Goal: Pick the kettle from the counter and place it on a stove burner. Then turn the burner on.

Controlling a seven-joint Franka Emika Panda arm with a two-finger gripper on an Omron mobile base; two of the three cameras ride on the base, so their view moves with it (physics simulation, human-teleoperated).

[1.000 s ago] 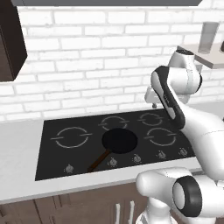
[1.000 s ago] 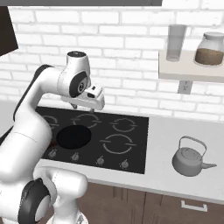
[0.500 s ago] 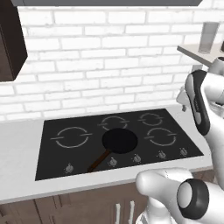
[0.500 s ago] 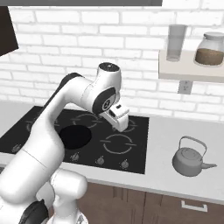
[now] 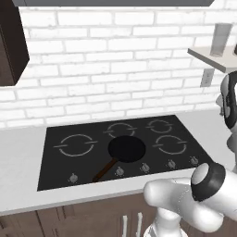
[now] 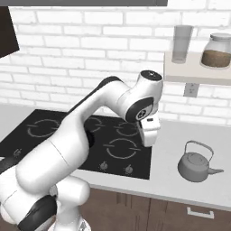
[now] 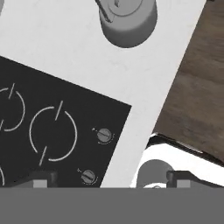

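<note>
Kettle (image 6: 196,161) sits on the counter (image 6: 171,180), to the right of my gripper (image 7: 109,179) and well apart from it, nothing holding it. Looks rigid, smooth metal, likely slippery on the body, so I'd take the thin arched handle at its top. My jaws stand wide and empty, pointing down over the cooktop (image 7: 52,131) corner, arm stretched forward.
</note>
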